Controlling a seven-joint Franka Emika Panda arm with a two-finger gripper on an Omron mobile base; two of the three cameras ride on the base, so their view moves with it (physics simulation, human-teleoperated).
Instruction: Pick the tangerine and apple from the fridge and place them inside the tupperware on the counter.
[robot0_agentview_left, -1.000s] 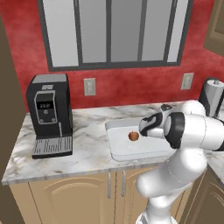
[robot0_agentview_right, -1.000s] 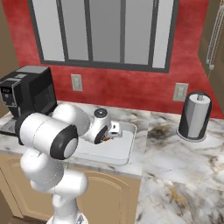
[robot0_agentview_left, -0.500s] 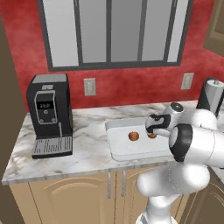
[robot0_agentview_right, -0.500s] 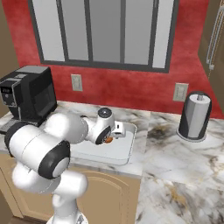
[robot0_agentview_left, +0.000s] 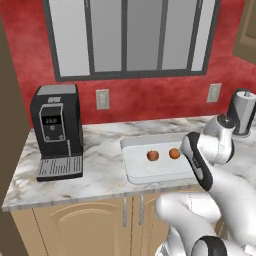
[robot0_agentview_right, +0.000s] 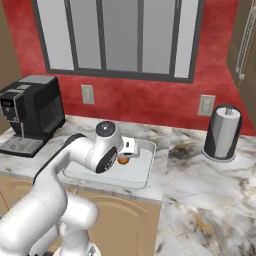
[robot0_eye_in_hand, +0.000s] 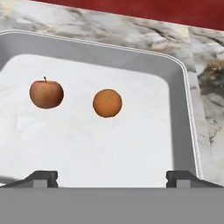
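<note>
The white tupperware (robot0_eye_in_hand: 183, 87) sits on the marbled counter (robot0_agentview_left: 100, 165) and holds both fruits. The apple (robot0_eye_in_hand: 46, 94), reddish with a dark stem, lies left of the plain orange tangerine (robot0_eye_in_hand: 107, 103) in the hand view. They lie apart, neither touching the walls. In the left base view the apple (robot0_agentview_left: 153, 155) and tangerine (robot0_agentview_left: 174, 153) lie in the tupperware (robot0_agentview_left: 137, 172) just left of my arm. My gripper (robot0_eye_in_hand: 113, 177) hovers over the container's near side, open and holding nothing. The right base view has the gripper (robot0_agentview_right: 127, 154) just above the tangerine (robot0_agentview_right: 122, 160). The fridge is out of view.
A black coffee machine (robot0_agentview_left: 56, 131) stands on the counter's left end. A paper towel holder (robot0_agentview_right: 222, 132) stands at the right by the red wall. Beige cabinet doors (robot0_agentview_left: 90, 225) run below the counter edge.
The gripper brought the tangerine over the tupperware beside the apple, let it go, and has drawn back toward the near right. The tangerine now rests on the container floor.
</note>
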